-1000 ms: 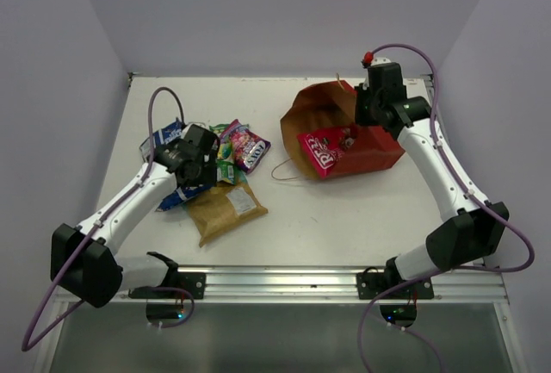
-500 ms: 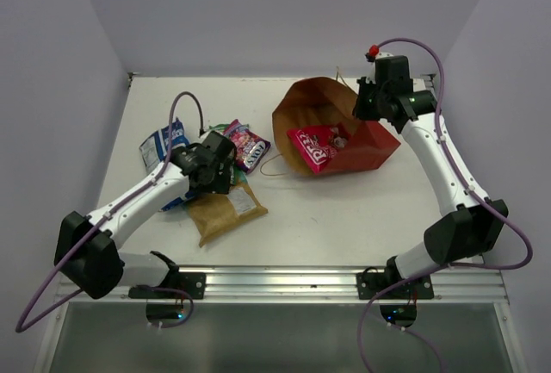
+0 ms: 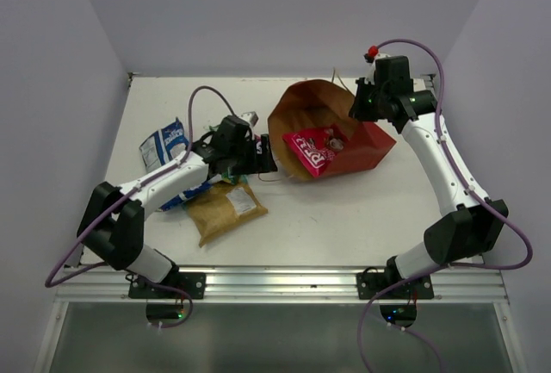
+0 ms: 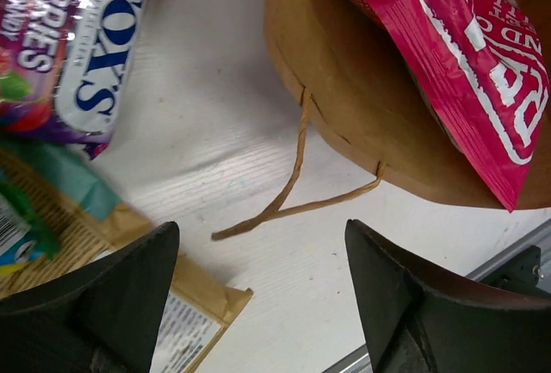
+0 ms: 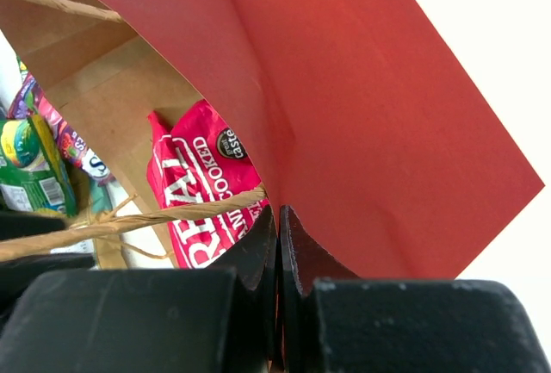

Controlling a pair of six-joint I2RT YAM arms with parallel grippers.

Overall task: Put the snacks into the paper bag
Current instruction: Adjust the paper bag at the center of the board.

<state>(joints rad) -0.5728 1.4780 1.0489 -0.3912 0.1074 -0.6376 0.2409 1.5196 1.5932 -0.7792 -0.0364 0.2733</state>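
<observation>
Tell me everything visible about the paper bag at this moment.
The paper bag is red-brown outside, brown inside, lying on its side, mouth facing the left gripper. The right gripper pinches its rim, holding it open. A pink packet sticks out of the mouth; one twine handle trails on the table.

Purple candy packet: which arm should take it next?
Left. The left hand is open and empty, with the purple candy packet just beside it; the right hand is shut on the rim of the paper bag, propping its mouth open.
</observation>
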